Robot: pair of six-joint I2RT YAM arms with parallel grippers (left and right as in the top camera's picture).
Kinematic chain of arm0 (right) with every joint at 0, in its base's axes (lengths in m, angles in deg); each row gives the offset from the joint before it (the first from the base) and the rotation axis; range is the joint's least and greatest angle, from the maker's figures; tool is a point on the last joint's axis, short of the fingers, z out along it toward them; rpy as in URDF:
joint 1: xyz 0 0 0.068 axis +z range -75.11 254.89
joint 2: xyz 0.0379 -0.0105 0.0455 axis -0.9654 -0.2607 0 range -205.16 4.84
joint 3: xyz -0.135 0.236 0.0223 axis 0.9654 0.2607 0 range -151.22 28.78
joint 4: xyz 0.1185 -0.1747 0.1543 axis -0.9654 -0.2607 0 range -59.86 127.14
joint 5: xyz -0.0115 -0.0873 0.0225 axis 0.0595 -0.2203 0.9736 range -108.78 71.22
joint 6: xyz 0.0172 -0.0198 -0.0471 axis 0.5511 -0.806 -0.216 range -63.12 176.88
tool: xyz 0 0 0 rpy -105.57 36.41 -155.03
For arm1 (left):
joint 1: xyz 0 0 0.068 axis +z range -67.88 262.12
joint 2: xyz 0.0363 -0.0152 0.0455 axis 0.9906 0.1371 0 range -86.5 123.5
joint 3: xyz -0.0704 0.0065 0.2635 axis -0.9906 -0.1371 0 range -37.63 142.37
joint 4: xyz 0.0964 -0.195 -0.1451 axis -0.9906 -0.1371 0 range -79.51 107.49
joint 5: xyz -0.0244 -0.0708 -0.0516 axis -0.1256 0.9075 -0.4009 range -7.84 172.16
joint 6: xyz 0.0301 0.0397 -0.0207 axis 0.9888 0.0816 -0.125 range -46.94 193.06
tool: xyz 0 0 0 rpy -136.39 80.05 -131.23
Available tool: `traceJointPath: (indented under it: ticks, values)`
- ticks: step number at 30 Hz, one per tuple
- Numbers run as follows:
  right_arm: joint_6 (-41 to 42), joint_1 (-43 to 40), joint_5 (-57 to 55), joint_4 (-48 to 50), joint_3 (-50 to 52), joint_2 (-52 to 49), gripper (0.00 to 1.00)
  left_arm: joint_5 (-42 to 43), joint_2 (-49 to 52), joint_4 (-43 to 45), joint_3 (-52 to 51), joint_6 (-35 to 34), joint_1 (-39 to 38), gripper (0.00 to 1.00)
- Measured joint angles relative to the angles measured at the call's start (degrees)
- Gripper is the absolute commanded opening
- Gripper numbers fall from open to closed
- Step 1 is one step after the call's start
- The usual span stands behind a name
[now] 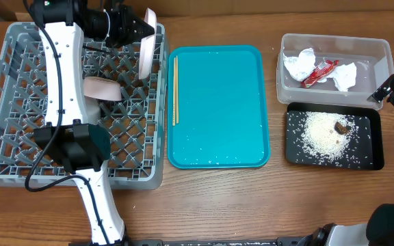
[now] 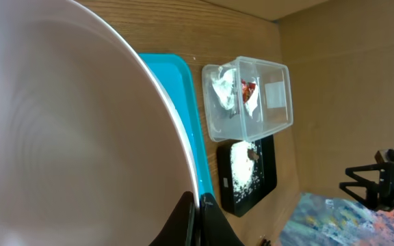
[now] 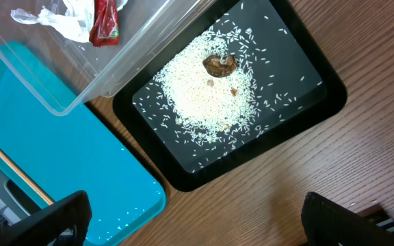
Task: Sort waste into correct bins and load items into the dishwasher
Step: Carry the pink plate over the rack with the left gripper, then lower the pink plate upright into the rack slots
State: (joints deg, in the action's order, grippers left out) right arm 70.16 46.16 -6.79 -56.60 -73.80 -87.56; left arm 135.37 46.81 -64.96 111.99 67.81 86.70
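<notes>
In the left wrist view a big white plate (image 2: 67, 130) fills the picture, and my left gripper (image 2: 198, 217) is shut on its rim. From overhead, the left gripper (image 1: 146, 29) holds that plate (image 1: 152, 22) on edge over the far right corner of the grey dishwasher rack (image 1: 12, 102). A pale round dish (image 1: 101, 89) lies in the rack. The chopsticks (image 1: 175, 89) rest on the teal tray (image 1: 217, 109). My right gripper (image 3: 197, 225) hangs open over bare wood beside the black tray (image 3: 313, 102).
The clear tub (image 1: 382, 51) holds crumpled white paper (image 1: 299, 65) and the red wrapper (image 1: 319, 72). On the black tray (image 1: 368, 157) lie rice (image 1: 323, 133) and a brown lump (image 1: 340, 127). Stray grains dot the teal tray. The left arm crosses the rack.
</notes>
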Motion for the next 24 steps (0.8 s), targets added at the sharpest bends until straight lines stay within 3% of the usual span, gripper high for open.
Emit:
traceJointPath:
  ticks: [11, 24]
  values:
    - [0.0, 0.0, 0.0, 0.0, 0.0, 0.0, 1.0, 4.9, 0.0, 0.2, 0.0, -0.8, -0.1, 0.04]
    - [0.0, 0.0, 0.0, 0.0, 0.0, 0.0, 1.0, 4.7, 5.1, -0.9, 0.0, -0.8, -0.1, 0.04]
